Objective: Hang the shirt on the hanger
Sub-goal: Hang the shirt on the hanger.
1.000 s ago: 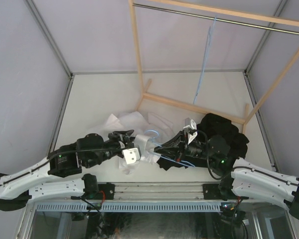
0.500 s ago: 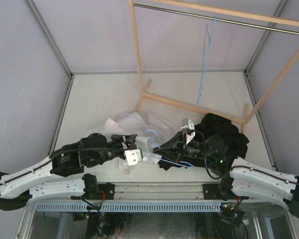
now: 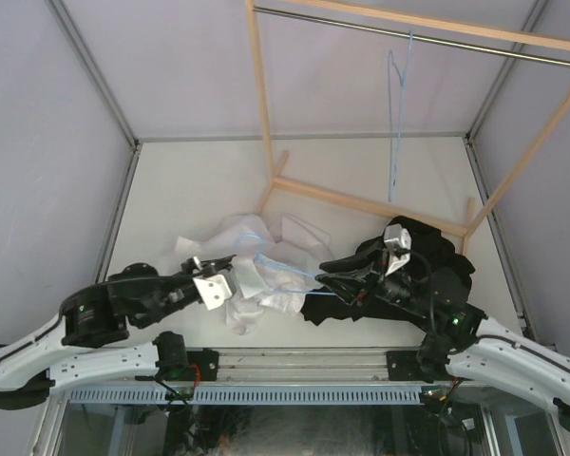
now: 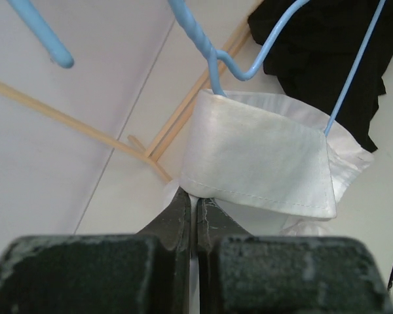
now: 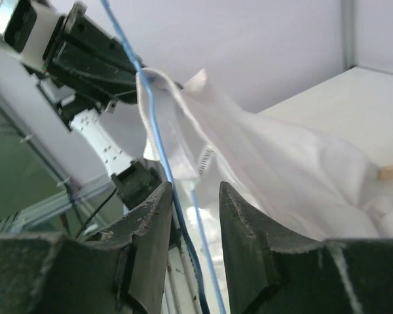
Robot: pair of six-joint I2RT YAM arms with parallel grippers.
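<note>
Seen from above, the white shirt [image 3: 261, 285] lies crumpled near the front edge of the bench [image 3: 190, 190]. A blue hanger [image 3: 266, 258] crosses it, and a black garment [image 3: 427, 252] sits just to its right. The left fingers [image 3: 207, 271] meet the shirt's left edge, and the right fingers [image 3: 337, 275] point at it from the right. In the left wrist view, the left fingers are pressed together, pinching white fabric just under the collar, and the hanger's twisted neck rises outside that collar. In the right wrist view, the right fingers stand apart with the hanger's thin wire running between them, and the shirt is draped over it beyond.
</note>
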